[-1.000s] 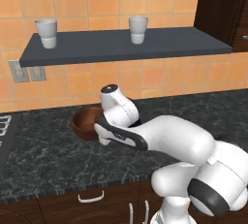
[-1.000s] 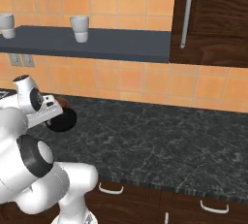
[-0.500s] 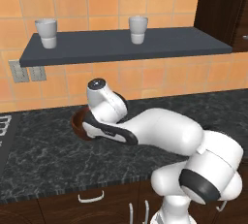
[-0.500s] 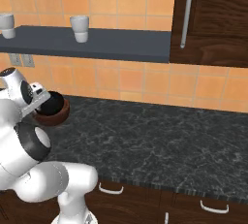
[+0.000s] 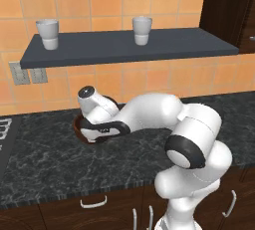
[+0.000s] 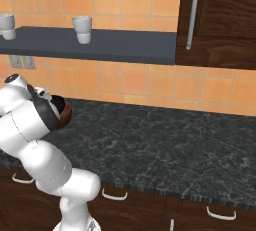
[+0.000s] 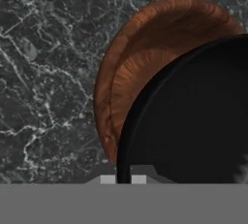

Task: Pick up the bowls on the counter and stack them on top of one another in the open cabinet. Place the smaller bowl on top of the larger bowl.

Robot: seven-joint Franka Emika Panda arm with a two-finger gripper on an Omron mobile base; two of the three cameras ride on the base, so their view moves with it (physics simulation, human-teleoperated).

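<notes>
In the hand view my gripper [image 7: 123, 179] is shut on the rim of the smaller bowl [image 7: 193, 121], glossy black, which hangs close under the camera. Below it, partly covered by it, the larger bowl [image 7: 145, 58], reddish-brown wood, rests on the dark marbled counter [image 7: 48, 48]. From the right base view the black bowl [image 6: 58, 104] sits just over the brown bowl [image 6: 65, 116], beside my wrist; whether they touch I cannot tell. In the left base view my hand hides most of the brown bowl [image 5: 78, 124]. The open cabinet's slate-grey shelf [image 5: 124, 47] runs above.
Two white cups [image 5: 47, 31] [image 5: 142, 30] stand on the shelf, with bare board between and to the right of them. A tall dark wooden cabinet [image 6: 220, 20] closes the shelf's right end. Wall outlets [image 5: 20, 74] sit under the shelf's left end.
My arm has swung left and toward the wall with the black bowl in the gripper, bringing it from beside the brown bowl to just over it. The brown bowl has stayed put.
</notes>
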